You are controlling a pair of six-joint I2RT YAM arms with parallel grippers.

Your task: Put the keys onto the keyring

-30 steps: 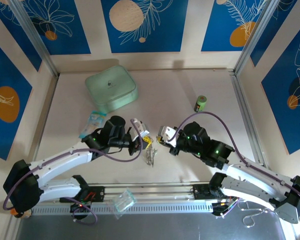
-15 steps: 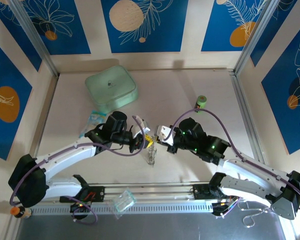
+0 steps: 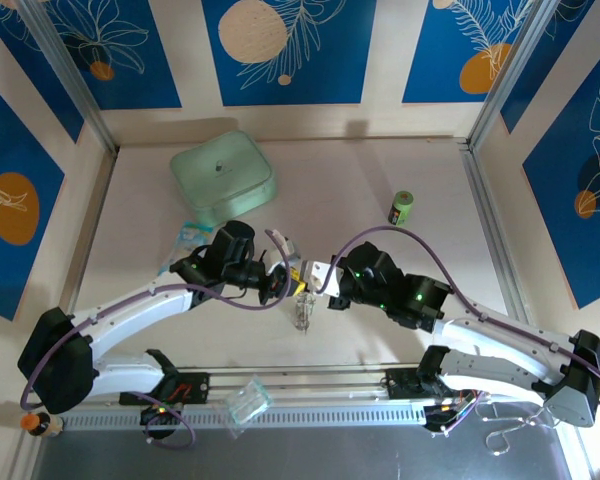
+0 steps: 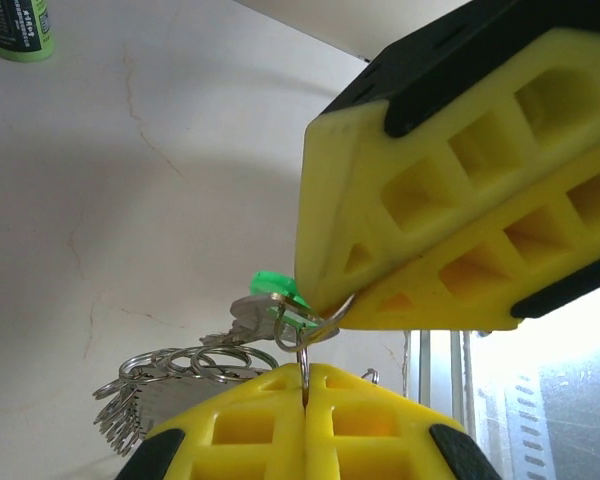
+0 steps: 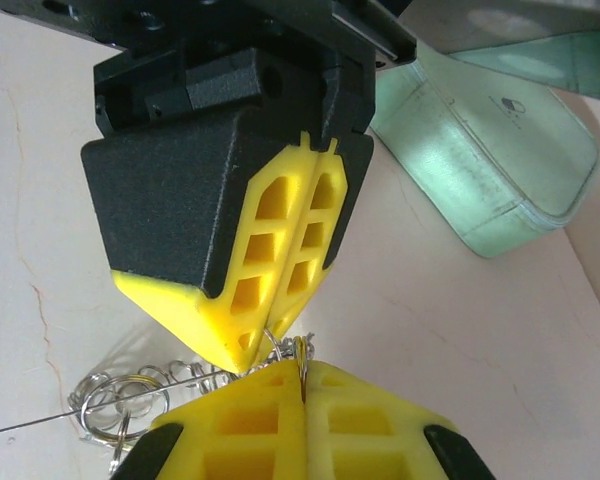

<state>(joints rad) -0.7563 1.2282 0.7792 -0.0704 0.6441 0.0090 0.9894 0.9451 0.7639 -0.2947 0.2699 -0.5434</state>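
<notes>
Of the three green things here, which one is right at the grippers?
The tiny green-headed key, right where the left gripper and right gripper meet. The mint-green box and the green can sit well away from both.

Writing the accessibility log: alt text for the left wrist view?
The left pincer and right pincer, both shut, meet tip to tip, each pinching a thin wire ring. A green-headed key and a silver key sit there; the keyring trails loops at lower left.

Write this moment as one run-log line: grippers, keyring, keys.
left gripper: shut on keyring | right gripper: shut on keyring, tips meeting | green key, silver key: beside pinched loop
</notes>
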